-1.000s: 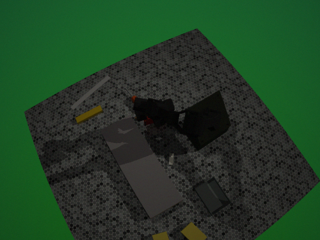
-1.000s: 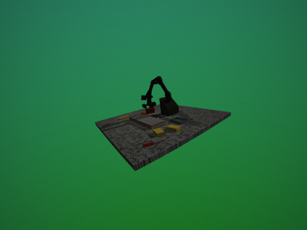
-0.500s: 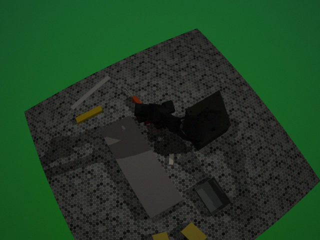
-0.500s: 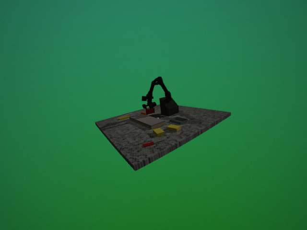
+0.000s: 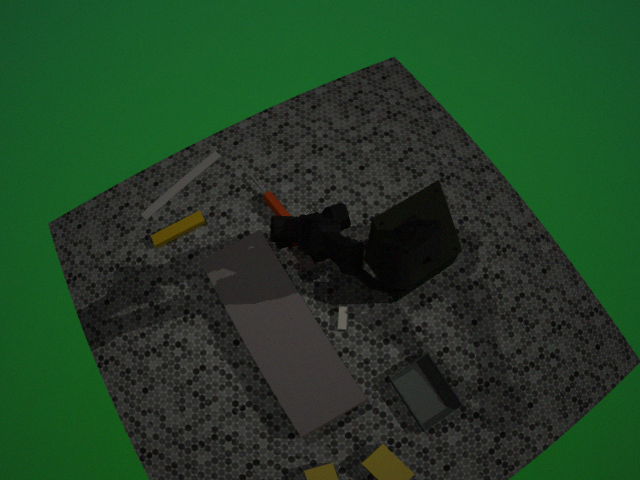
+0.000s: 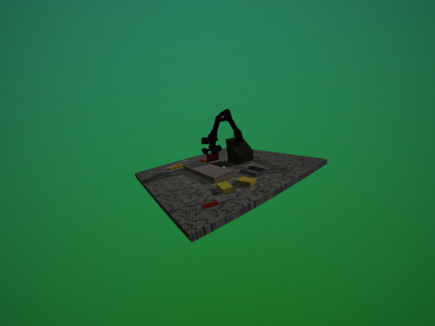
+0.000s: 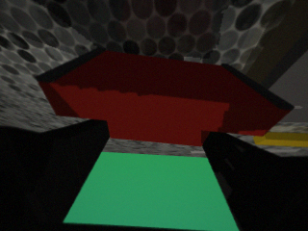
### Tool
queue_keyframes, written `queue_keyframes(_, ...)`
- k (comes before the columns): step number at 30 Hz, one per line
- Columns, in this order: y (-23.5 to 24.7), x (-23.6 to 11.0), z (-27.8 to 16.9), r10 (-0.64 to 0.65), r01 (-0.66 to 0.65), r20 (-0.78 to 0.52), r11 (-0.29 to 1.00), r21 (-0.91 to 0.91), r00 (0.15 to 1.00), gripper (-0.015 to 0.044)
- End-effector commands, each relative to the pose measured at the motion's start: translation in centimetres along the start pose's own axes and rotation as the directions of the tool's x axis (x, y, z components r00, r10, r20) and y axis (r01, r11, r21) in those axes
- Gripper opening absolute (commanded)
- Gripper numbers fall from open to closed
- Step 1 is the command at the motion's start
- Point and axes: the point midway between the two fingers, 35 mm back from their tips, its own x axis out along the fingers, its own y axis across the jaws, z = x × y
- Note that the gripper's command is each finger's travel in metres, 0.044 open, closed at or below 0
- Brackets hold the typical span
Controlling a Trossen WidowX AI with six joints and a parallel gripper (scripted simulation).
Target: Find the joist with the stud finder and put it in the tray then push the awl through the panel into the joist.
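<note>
My gripper (image 5: 289,235) (image 6: 211,153) (image 7: 157,123) is shut on the red stud finder (image 6: 212,157) (image 7: 154,98), a wide red block with a dark top edge. It hangs low just off the far end of the grey floor panel (image 5: 289,335) (image 6: 211,172). In the top view the arm hides the stud finder. The awl (image 5: 276,204), with an orange handle and a thin metal tip, lies on the mat right behind the gripper. The dark tray (image 5: 445,383) (image 6: 254,170) sits on the other side of the panel, towards its near end.
The black robot base (image 5: 413,242) (image 6: 238,151) stands beside the gripper. A yellow bar (image 5: 178,228) and a white strip (image 5: 180,184) lie beyond the panel. A small white piece (image 5: 342,317), two yellow blocks (image 5: 387,462) (image 6: 224,187) and a red stick (image 6: 210,204) lie around it.
</note>
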Motion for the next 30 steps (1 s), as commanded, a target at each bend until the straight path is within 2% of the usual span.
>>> queue_keyframes(1, 0.04, -0.04, -0.03, 0.001, 0.0, -0.034, 1.0, 0.004, 0.999, 0.0)
queue_keyframes(30, 0.09, 0.04, 0.49, 0.004, -0.002, -0.197, 1.0, 0.007, 0.98, 0.0)
